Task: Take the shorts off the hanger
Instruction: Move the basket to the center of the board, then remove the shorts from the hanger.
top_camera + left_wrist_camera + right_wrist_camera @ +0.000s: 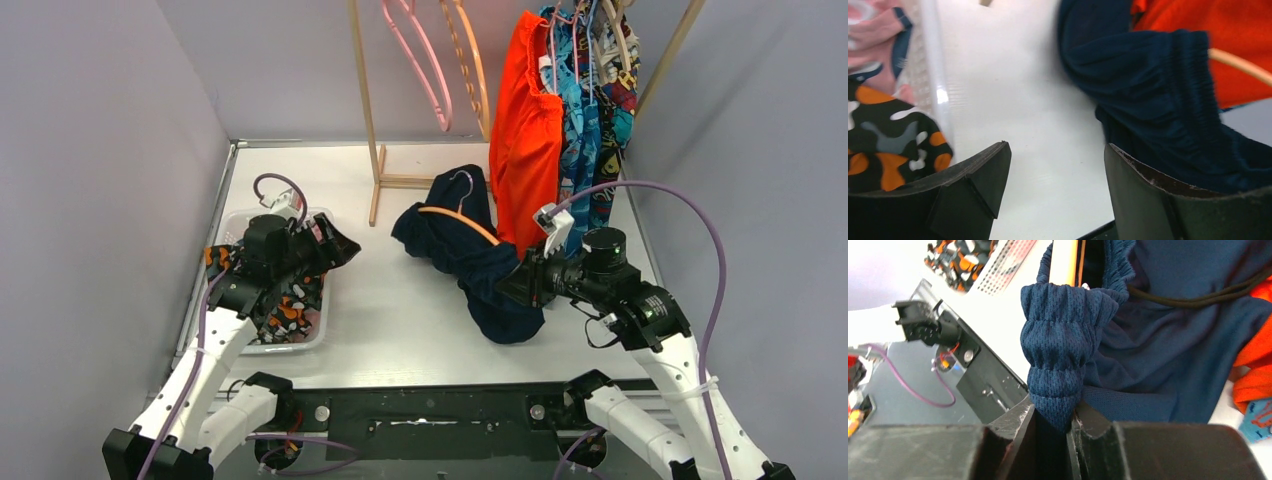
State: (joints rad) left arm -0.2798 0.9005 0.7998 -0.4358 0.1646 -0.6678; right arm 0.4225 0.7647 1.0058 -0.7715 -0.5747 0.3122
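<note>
Right claw (515, 283), near right: clenched on the gathered waistband of the plain navy mesh shorts (455, 250). These lay bunched at the centre of the white table (400, 300), with an orange hanger (462, 219) through the waistband. Left claw (335, 250), near left: released, nothing between its fingers, at the right edge of a clear plastic bin (290, 347) holding black shorts with orange-white print (288, 305). Far right: orange-red shorts (525, 130) and teal-blue patterned shorts (585, 110) hung on a wooden rack (365, 100), beside an empty pink hanger (420, 60).
</note>
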